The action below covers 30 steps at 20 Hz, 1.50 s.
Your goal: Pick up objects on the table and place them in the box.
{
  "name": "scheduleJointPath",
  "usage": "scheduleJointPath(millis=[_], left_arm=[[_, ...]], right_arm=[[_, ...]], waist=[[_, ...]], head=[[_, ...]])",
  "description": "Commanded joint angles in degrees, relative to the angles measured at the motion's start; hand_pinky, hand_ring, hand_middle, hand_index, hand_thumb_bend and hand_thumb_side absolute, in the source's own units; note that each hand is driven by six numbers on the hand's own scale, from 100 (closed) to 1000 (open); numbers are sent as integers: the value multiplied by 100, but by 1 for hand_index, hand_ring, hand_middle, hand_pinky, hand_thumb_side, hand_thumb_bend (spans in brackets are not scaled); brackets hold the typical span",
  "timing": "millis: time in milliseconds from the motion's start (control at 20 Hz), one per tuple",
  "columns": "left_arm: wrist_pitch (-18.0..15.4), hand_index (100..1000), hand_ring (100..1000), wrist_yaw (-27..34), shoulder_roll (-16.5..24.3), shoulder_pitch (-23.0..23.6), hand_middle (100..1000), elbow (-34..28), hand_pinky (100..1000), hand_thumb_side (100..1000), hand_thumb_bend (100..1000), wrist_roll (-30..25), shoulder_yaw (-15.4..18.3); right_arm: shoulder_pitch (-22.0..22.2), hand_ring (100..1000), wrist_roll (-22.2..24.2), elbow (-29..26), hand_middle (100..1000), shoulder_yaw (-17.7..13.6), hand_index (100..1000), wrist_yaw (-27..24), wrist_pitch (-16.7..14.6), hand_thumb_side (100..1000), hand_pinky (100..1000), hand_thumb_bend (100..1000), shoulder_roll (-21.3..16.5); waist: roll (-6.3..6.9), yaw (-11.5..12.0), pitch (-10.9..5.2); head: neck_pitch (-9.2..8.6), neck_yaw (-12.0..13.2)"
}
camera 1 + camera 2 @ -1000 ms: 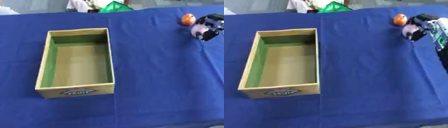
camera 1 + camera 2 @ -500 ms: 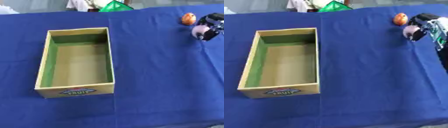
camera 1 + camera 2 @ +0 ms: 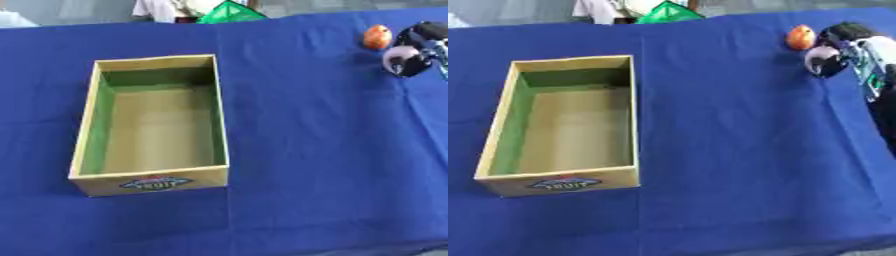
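A small orange rounded object (image 3: 801, 36) lies on the blue cloth at the far right. My right hand (image 3: 833, 52), black, with its fingers around a pale pink round object, is just right of the orange one and slightly nearer, very close to it; whether they touch is unclear. Its forearm runs off the right edge. An open cardboard box (image 3: 153, 185) with green inner walls stands left of centre, long side pointing away from me, and nothing shows inside it. The left hand shows in neither view.
The blue cloth (image 3: 324, 150) covers the whole table, with a wide bare stretch between the box and the hand. A green object (image 3: 229, 12) sits at the table's far edge. The near table edge shows at the bottom right corner.
My right hand has shifted slightly away from me, closer to the orange object. The box and the orange object have stayed where they were.
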Motion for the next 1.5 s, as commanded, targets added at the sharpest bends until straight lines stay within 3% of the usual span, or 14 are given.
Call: scheduleJointPath(millis=[50,400,800,1000,1200,1500], left_arm=[[-8,750,864,-10,99,-37,722,-85,749,812,238,-19,41],[-17,751,863,-24,135,-21,722,-85,750,807,242,-2,58],[-28,751,864,-28,152,-30,723,-85,750,805,243,-2,55],[-30,751,864,-16,152,-42,723,-85,750,805,244,-17,40],[-26,751,864,4,149,-47,723,-85,750,805,245,-40,19],[-28,752,863,37,147,-63,724,-85,751,801,246,-66,0]], right_arm=[[9,595,29,-531,604,29,741,-355,-8,100,581,100,-332],[360,589,178,-1657,602,124,740,-844,52,100,581,100,-635],[774,588,377,-4085,600,429,738,-1423,144,100,583,100,-924],[690,589,536,-5261,601,759,735,-1488,125,100,578,100,-991],[281,580,789,-5911,595,1095,733,-1591,191,100,572,100,-734],[-480,572,1245,-6063,591,1527,735,-1738,197,100,575,100,202]], waist=[[-26,-11,-125],[-61,-59,-172],[-74,-75,-189],[-86,-47,-198],[-97,-28,-222],[-80,-5,-252]], head=[[30,23],[30,91],[30,93],[30,47],[30,-3],[30,-62]])
